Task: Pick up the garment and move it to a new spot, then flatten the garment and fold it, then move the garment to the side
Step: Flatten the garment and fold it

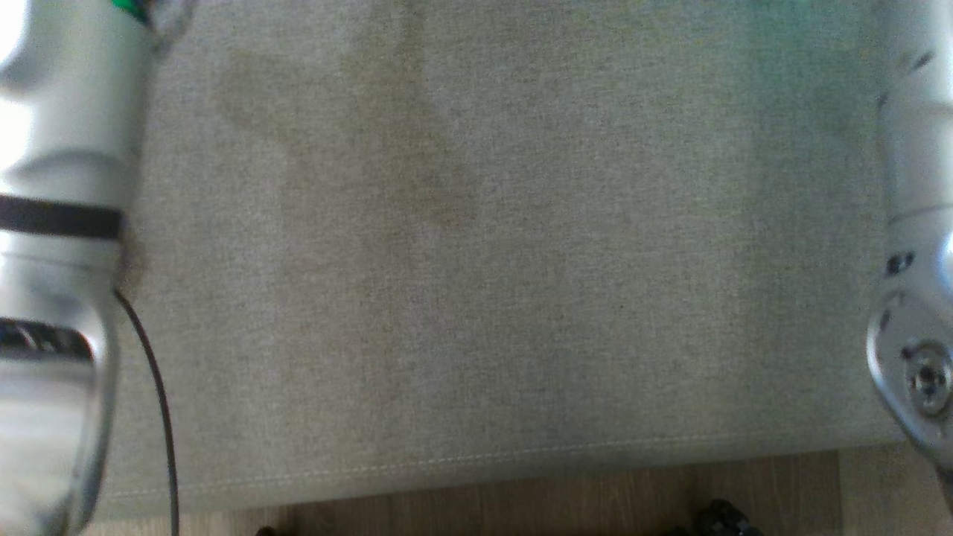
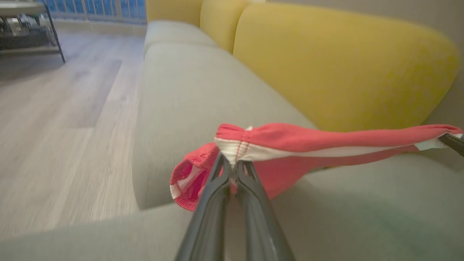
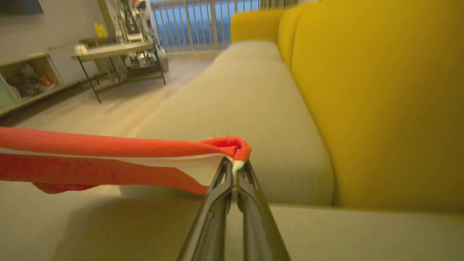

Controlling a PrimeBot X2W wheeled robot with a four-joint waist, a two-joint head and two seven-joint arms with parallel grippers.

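Two grippers are clamped tight on cloth: the left gripper (image 2: pixel 233 167) pinches one white-trimmed end of the red garment (image 2: pixel 319 139) at its fingertips, the right gripper (image 3: pixel 235 167) the other end. Between them the garment hangs stretched in a band, the grey sofa seat (image 2: pixel 195 90) below, yellow cushions (image 2: pixel 344 65) beyond.

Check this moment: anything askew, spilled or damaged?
Nothing damaged or spilled. The red cloth garment with white trim is stretched between the left fingers and the right fingers, one loose cuff sagging by the left. The grey-green fabric sofa cushion shows faint darker patches, stain or shadow unclear.
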